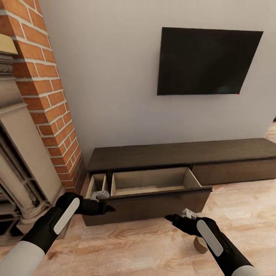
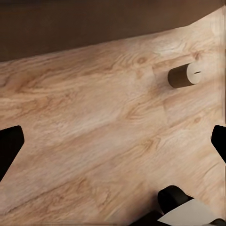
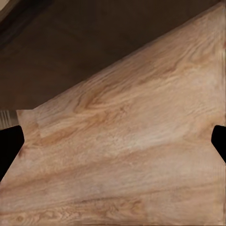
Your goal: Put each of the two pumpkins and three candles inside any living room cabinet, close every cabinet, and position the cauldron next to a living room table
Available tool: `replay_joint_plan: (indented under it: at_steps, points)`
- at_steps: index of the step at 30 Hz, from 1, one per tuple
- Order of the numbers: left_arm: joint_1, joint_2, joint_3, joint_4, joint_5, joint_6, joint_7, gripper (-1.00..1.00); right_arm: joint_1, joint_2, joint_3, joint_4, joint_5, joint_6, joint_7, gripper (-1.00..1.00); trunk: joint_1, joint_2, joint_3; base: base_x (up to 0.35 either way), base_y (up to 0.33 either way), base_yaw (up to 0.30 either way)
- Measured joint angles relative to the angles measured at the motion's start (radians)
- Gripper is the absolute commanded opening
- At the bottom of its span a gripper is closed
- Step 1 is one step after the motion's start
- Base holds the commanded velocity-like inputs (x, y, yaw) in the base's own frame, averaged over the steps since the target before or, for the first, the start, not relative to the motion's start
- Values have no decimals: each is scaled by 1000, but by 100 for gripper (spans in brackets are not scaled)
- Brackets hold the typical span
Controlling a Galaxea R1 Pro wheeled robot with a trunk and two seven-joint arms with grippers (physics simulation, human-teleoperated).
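Right now the robot is facing the long dark-brown cabinet, which is standing against the grey wall below a black television. At the cabinet's end nearest the brick fireplace, a wide drawer is standing pulled out, showing a light tan inside with nothing visible in it. Just beside that drawer, toward the brick, a narrow compartment is also standing open.

The left gripper is hovering in front of the drawer front, near its corner on the brick side. In the left wrist view its fingertips are sitting far apart at the picture's edges with only floor between them, so the fingers are spread and gripping nothing.

The right gripper is hovering over the wooden floor in front of the drawer, toward its other end. In the right wrist view its fingertips are likewise spread wide over bare boards, released and holding nothing.

One candle is standing on the floor in front of the cabinet, partly hidden behind the right arm; the left wrist view is showing it standing upright on the boards, apart from the cabinet's dark front.
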Motion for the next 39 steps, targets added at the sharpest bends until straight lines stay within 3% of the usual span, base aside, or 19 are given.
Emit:
replay_joint_plan:
  at_steps: [14, 23, 39]
  points:
    - [0, -8, -1, -1, 0, 0, 22, 100, 0, -2, -3, 0, -5, -1, 1, 100, -54, 98, 55, -140, 0, -266]
    - [-1, -11, -38, -1, 0, 0, 84, 100, 0, -3, -5, 0, -5, -3, 2, 100, -89, 161, 91, -3, 0, -266]
    - [0, -12, -44, -2, 1, -1, 117, 100, 0, -5, -6, 3, -3, -10, 3, 100, -89, 161, 104, 0, 0, -266]
